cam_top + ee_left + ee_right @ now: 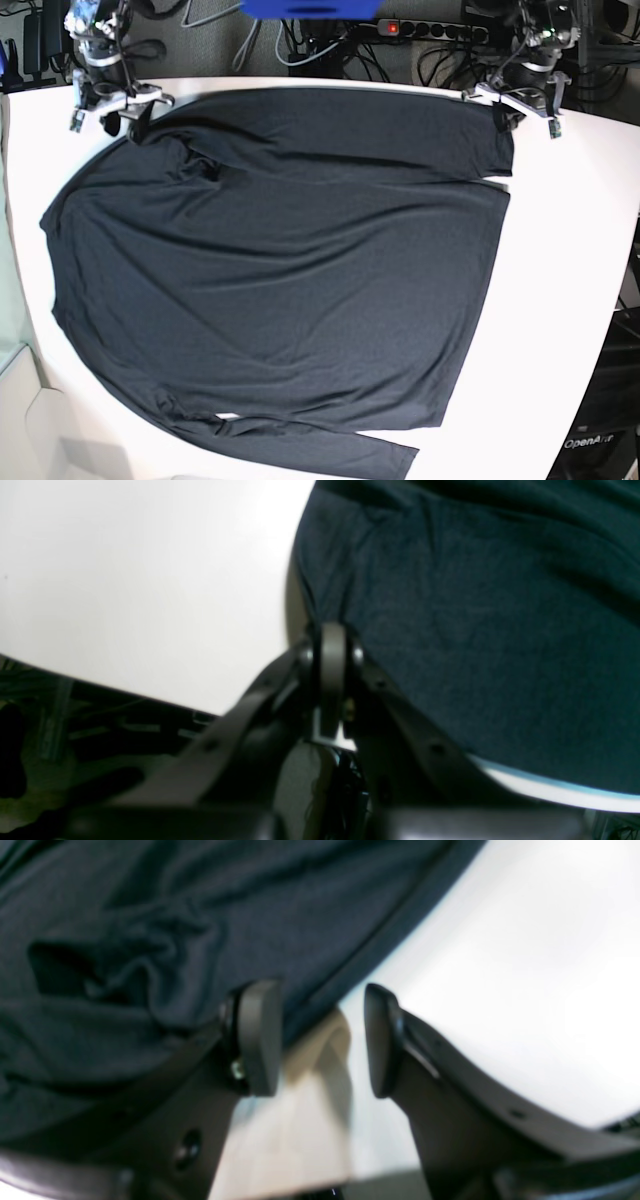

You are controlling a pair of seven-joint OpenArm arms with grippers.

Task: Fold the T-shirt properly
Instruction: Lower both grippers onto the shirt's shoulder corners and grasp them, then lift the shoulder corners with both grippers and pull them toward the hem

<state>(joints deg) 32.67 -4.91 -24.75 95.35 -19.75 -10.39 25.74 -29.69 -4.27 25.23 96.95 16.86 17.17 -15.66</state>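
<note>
First fold underway: left gripper clenched on the large charcoal knit T-shirt at one o'clock; right gripper, eleven o'clock, stands released. Next, judged: right regrasps.

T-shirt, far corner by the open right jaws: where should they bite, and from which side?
Take the T-shirt by its stitched hem band at that far corner, coming in from the bare table side. The right gripper already straddles that edge, one jaw on cloth, one over table, and the hem lies flat there.
</note>
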